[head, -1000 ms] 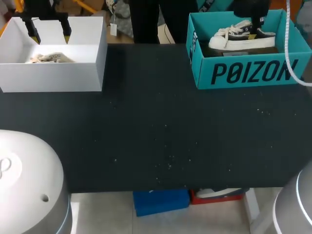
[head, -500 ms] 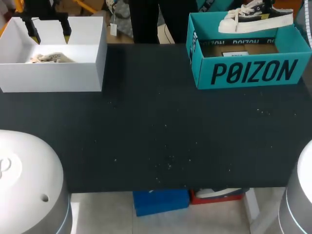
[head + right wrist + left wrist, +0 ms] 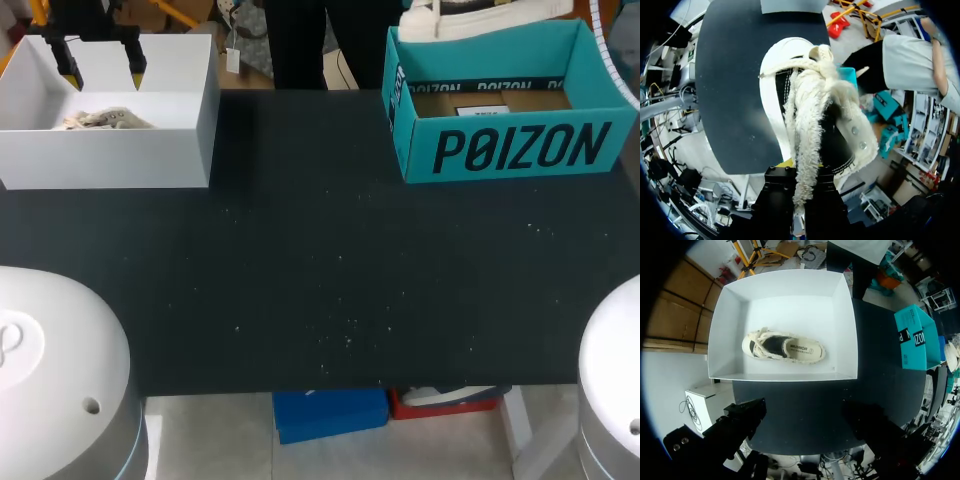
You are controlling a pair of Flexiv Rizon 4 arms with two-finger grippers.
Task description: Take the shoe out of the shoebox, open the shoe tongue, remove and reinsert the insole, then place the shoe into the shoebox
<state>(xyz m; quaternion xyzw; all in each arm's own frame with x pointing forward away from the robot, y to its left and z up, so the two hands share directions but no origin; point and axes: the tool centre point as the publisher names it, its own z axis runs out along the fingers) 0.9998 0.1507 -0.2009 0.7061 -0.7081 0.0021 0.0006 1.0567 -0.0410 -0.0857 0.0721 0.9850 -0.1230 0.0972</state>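
At the far left of the table (image 3: pixel 320 260), the left gripper (image 3: pixel 100 72) hangs over a white box (image 3: pixel 110 150). Its 2 yellow-tipped fingers stand wide apart with nothing between them. In the left wrist view the same gripper (image 3: pixel 805 425) looks straight down into that box (image 3: pixel 720 335), and only the dark fingers show, 1 on each side. A cream shoe (image 3: pixel 105 118) lies flat on the floor of the box, well below the fingers and not touching them. Seen from the left wrist, it (image 3: pixel 783 346) lies lengthwise across the middle of the box with its dark opening facing up.

The middle of the black table carries only pale specks.

At the far right stands the teal shoebox (image 3: pixel 510 145), open at the top, with a pale card (image 3: pixel 480 100) on its floor. The same shoebox (image 3: pixel 915 337) shows well apart from the white box in the left wrist view.

The black-and-white shoe (image 3: pixel 480 15) is out of the shoebox, in the air above its back wall and partly cut off by the edge of the head view. In the right wrist view the right gripper (image 3: pixel 802 167) is clamped on the rear of this shoe (image 3: pixel 810 100). 1 yellow tip shows against the white sole, and the toe points away from the fingers while a frayed white lace hangs over them, with the black table far below.
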